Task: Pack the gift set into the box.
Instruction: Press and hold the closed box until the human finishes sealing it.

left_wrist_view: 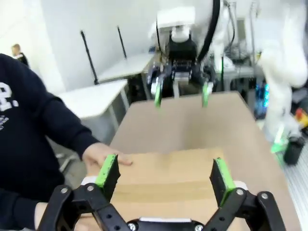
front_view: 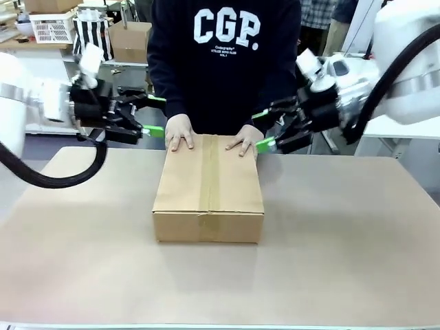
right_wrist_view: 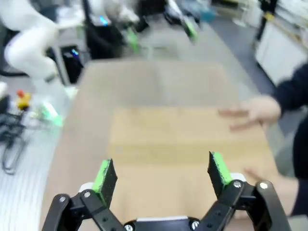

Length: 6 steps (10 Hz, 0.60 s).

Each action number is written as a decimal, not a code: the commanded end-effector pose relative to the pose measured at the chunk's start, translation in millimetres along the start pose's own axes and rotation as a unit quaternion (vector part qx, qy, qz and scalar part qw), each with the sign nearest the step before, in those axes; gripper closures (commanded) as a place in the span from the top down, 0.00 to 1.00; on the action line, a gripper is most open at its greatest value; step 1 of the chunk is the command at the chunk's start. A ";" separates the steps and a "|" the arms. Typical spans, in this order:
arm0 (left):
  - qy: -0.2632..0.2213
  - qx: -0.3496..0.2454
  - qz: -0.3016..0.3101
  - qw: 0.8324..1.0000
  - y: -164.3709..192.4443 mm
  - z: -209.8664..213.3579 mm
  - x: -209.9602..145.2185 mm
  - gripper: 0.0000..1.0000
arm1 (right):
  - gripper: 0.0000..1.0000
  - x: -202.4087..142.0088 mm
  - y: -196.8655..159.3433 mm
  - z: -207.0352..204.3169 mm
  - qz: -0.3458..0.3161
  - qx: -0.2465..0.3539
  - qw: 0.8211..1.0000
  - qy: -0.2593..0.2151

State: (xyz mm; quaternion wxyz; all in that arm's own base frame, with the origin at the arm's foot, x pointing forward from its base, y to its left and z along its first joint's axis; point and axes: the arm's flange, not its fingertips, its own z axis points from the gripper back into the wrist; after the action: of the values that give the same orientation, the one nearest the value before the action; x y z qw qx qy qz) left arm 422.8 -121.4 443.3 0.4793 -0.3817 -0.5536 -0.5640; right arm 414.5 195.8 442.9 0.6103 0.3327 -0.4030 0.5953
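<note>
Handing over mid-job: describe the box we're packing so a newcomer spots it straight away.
Start at the tan table. At its middle lies the box, a low, wide brown carton, flaps shut with a tape strip down its top, the person's hands flat on its far end. The other cardboard box is smaller, off the table, behind the person.

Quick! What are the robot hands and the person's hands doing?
Left end effector: open, empty.
Right end effector: open, empty.
Person's hands: flat on the box.
</note>
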 end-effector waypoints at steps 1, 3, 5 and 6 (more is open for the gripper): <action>-0.068 -0.020 0.132 0.989 5.8 21.5 -13.3 1.00 | 1.00 -13.4 -4.4 -31.6 -0.105 -0.040 0.992 0.050; 0.000 0.000 0.000 1.000 0.0 0.0 0.0 1.00 | 1.00 0.0 0.0 0.0 0.000 0.000 1.000 0.000; 0.030 -0.008 0.025 0.999 -1.5 3.2 -28.0 1.00 | 1.00 -23.9 -6.1 -34.5 0.019 0.007 0.999 0.047; 0.063 -0.012 0.013 0.998 -4.4 -9.4 -50.0 1.00 | 1.00 -41.4 -11.4 -48.3 0.027 0.030 0.999 -0.003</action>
State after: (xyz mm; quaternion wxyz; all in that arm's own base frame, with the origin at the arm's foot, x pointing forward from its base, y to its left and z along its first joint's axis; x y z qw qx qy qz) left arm 429.0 -115.5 414.8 0.5042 -0.3907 -0.5252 -0.5634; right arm 417.9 212.6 407.7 0.6223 0.3210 -0.3781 0.6056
